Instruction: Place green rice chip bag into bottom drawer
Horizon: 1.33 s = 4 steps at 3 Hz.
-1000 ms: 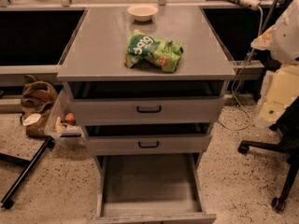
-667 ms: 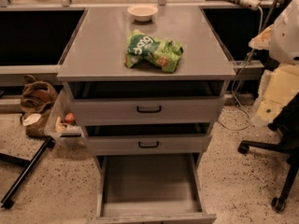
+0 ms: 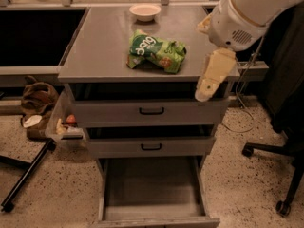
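Note:
The green rice chip bag (image 3: 156, 51) lies crumpled on the grey cabinet top (image 3: 99, 56), near its middle. The bottom drawer (image 3: 152, 186) is pulled out below the other drawers, and its plain grey floor holds nothing. My gripper (image 3: 210, 80) hangs from the white arm (image 3: 247, 13) at the cabinet's right front corner. It is to the right of the bag, a short gap away, and holds nothing that I can see.
A small white bowl (image 3: 145, 11) sits at the back of the cabinet top. Two shallower drawers with black handles (image 3: 152, 110) (image 3: 151, 147) sit above the bottom one. A clear bin (image 3: 64, 125) and a brown bag (image 3: 35, 99) are at the left. A black office chair (image 3: 285, 141) stands at the right.
The arm has swung in from the right edge to the cabinet's right front corner, closer to the bag. The bag and the drawers have not moved.

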Each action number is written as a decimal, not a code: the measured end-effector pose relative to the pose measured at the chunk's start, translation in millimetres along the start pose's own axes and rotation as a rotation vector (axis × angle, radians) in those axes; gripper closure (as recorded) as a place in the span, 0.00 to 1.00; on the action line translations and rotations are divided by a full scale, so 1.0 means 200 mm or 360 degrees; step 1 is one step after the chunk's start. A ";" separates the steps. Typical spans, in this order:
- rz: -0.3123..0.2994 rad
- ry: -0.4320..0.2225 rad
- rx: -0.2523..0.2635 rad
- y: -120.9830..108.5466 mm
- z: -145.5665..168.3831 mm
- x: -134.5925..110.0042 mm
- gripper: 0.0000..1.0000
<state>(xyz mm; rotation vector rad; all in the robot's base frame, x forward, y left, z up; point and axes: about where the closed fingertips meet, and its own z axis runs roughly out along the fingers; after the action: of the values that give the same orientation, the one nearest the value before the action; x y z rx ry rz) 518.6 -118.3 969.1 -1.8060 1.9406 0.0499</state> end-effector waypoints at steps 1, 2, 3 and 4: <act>-0.0019 -0.0094 0.0026 -0.19 0.23 -0.23 0.00; 0.0089 -0.0115 0.0029 -0.39 0.50 -0.36 0.00; 0.0185 -0.0086 -0.0002 -0.56 0.79 -0.48 0.00; 0.0185 -0.0086 -0.0001 -0.56 0.79 -0.48 0.00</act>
<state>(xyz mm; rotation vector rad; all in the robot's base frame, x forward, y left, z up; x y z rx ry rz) 676.1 11.3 897.4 -1.6737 2.0057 0.1366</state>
